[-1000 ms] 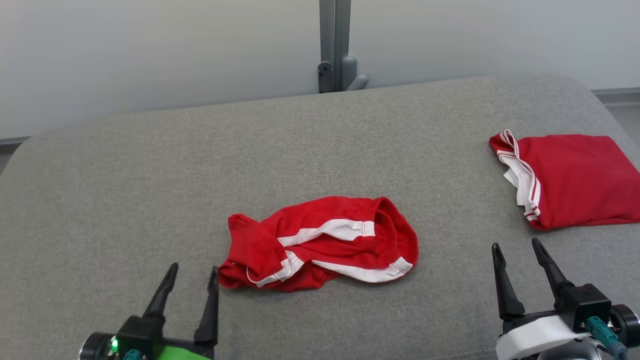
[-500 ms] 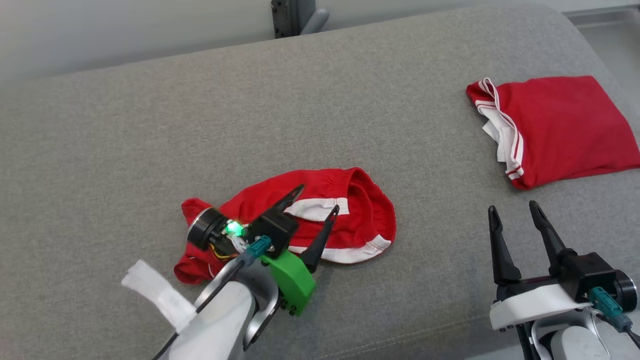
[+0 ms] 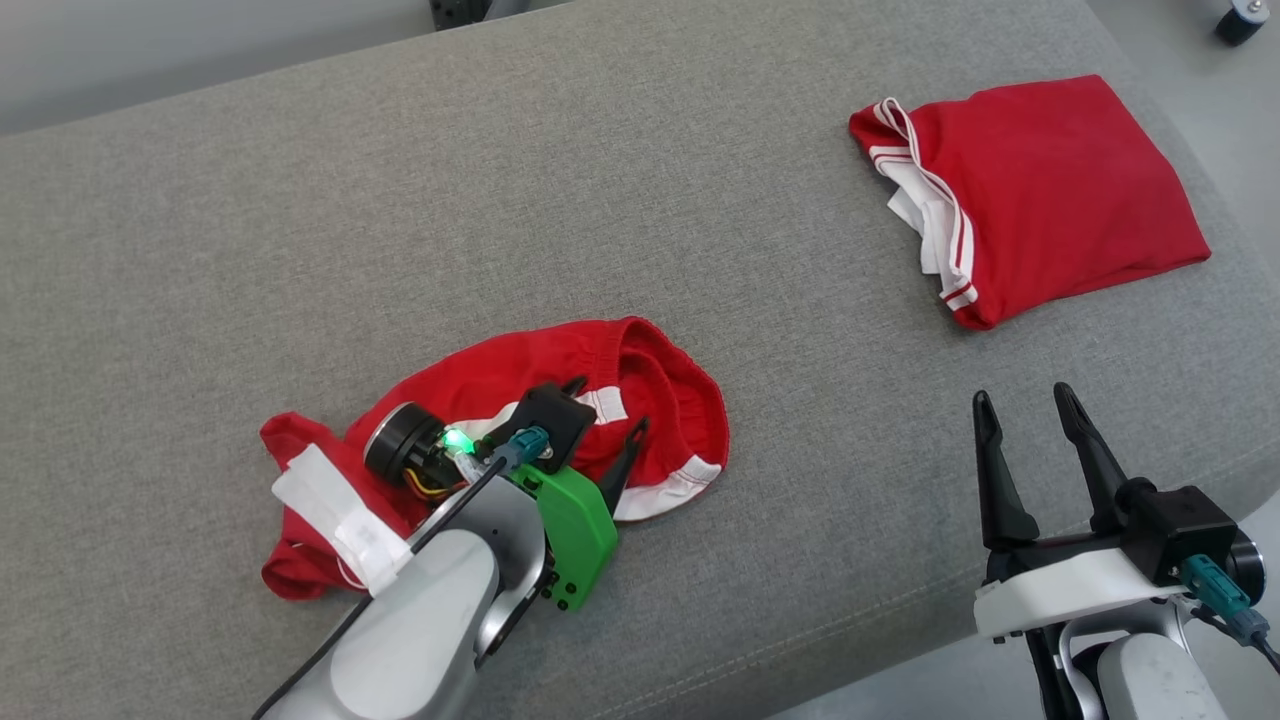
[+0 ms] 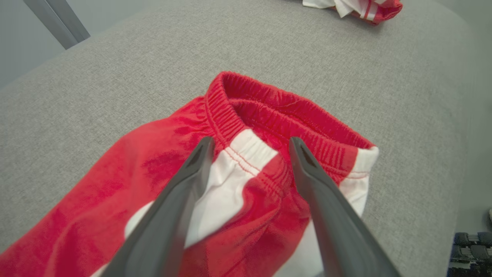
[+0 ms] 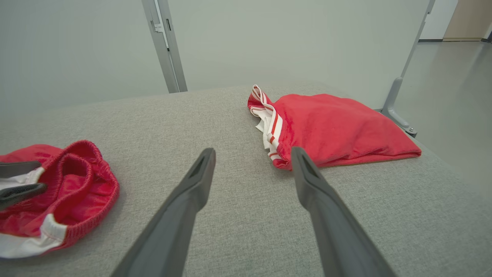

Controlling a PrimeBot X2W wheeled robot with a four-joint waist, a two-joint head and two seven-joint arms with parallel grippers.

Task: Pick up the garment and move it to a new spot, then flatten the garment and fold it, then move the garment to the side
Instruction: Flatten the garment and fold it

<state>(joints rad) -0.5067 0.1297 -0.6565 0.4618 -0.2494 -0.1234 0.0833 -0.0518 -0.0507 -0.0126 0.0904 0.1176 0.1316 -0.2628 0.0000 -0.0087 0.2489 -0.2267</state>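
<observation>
Left gripper is now moved from lower left onto the garment, lower centre, jaws wide open over the waistband, nothing gripped: grasp pending.

Head cam above, wrist cams low; shorts in all.

you're working in what looks like a robot test lab. a grey padded bench stands before bare pale partition panels held by grey metal posts, and a caster wheel sits on the plain smooth floor.
</observation>
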